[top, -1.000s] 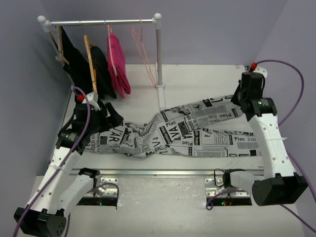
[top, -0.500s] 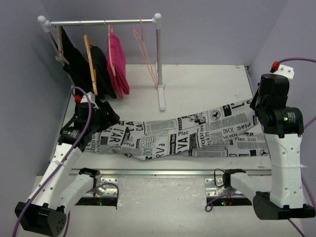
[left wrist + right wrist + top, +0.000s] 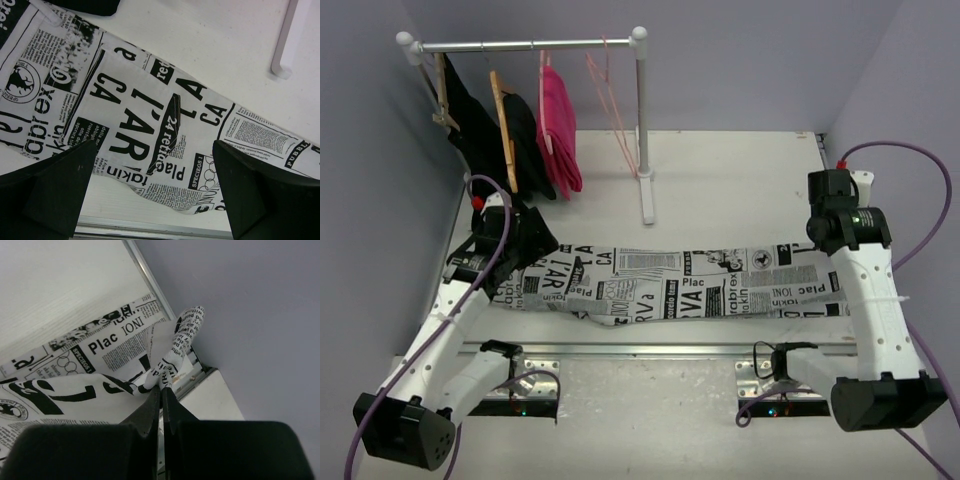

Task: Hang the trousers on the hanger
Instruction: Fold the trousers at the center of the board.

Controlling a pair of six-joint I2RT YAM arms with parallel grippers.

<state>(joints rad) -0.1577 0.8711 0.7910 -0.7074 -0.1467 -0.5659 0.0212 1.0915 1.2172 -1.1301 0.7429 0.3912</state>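
Newspaper trousers (image 3: 680,285) lie stretched across the white desk (image 3: 740,170), with purple walls (image 3: 770,60) around.
The right claw (image 3: 161,389) is pinched tight on one trouser end, the left claw (image 3: 154,150) hangs wide apart above them, and the pink hanger (image 3: 610,100) is on the rail (image 3: 530,44).

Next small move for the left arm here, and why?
Probably lower the left gripper and close it on the trousers: its jaws stand open above the fabric, holding nothing, while the right gripper is shut on the opposite leg end.
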